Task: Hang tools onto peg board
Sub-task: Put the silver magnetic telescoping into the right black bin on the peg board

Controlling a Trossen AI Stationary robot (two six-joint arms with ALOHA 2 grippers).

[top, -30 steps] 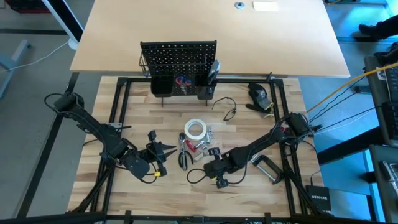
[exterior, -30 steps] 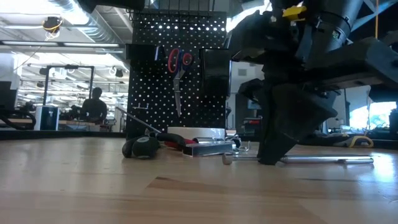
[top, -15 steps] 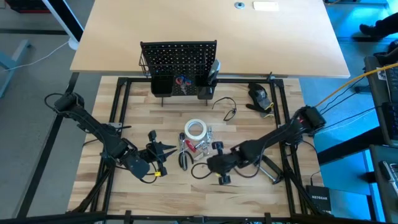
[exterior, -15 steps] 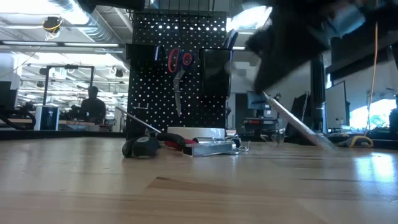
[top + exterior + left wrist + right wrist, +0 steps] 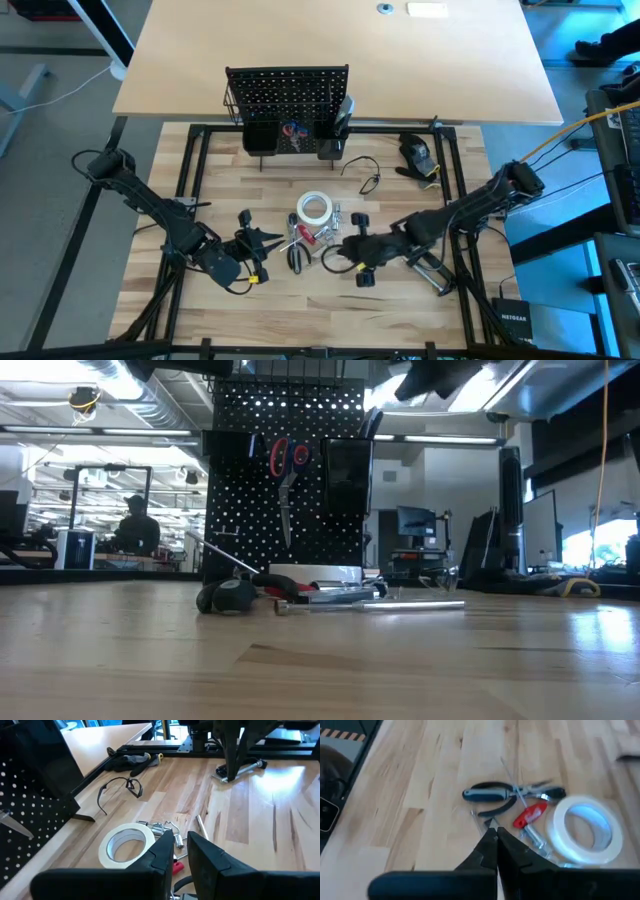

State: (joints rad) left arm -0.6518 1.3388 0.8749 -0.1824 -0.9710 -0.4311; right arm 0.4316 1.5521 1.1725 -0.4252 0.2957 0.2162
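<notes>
The right hand, fingers pressed together and empty, hovers high beside the black-handled pliers and white tape roll on the wooden counter. The left hand, narrowly parted, holds nothing nearby.

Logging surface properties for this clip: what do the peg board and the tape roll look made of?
Peg board: probably matte black painted metal; thin, rigid, evenly punched holes. Tape roll: off-white paper-like masking tape, dull surface, wound ring; exact type unclear.
</notes>
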